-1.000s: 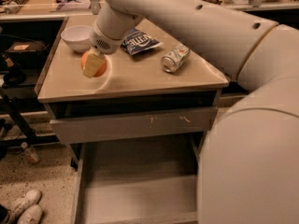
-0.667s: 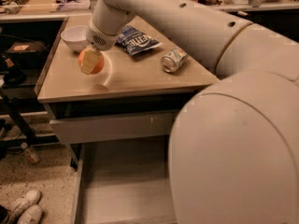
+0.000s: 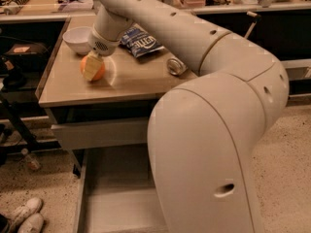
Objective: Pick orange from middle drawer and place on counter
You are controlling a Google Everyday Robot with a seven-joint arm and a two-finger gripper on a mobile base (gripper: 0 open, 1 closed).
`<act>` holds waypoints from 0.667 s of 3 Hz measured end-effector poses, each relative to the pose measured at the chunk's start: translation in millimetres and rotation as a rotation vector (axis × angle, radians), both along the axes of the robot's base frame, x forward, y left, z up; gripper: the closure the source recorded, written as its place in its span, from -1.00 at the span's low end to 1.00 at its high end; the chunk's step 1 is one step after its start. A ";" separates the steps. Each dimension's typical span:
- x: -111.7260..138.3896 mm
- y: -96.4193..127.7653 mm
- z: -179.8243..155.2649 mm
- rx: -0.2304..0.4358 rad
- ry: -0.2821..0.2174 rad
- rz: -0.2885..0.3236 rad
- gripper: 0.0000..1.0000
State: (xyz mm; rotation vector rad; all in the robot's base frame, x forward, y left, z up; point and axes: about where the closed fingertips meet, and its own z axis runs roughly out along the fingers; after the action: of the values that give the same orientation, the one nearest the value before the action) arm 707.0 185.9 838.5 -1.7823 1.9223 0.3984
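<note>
Orange [image 3: 101,70] is at the left front of the table [image 3: 68,89], gripped by the end effector [image 3: 92,70] (one pale finger crosses its face). White bowl [image 3: 77,39] is just behind. The middle drawer [image 3: 116,208] stands open below.

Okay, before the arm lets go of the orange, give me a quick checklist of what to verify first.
1. The gripper is shut on the orange: ok.
2. The orange is over the counter, not the middle drawer: ok.
3. The orange rests on the counter surface: cannot tell.
4. There is a gap between the orange and the white bowl: ok.
5. The orange sits back from the counter's front edge: ok.
</note>
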 end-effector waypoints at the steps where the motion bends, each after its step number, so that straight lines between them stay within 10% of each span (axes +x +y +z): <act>1: 3.0 4.3 -5.4 0.005 0.014 0.010 1.00; 2: 3.5 5.3 -6.5 0.018 0.013 0.014 0.63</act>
State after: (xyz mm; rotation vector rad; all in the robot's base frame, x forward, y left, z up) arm 710.5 191.2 832.0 -1.7863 1.9103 0.4324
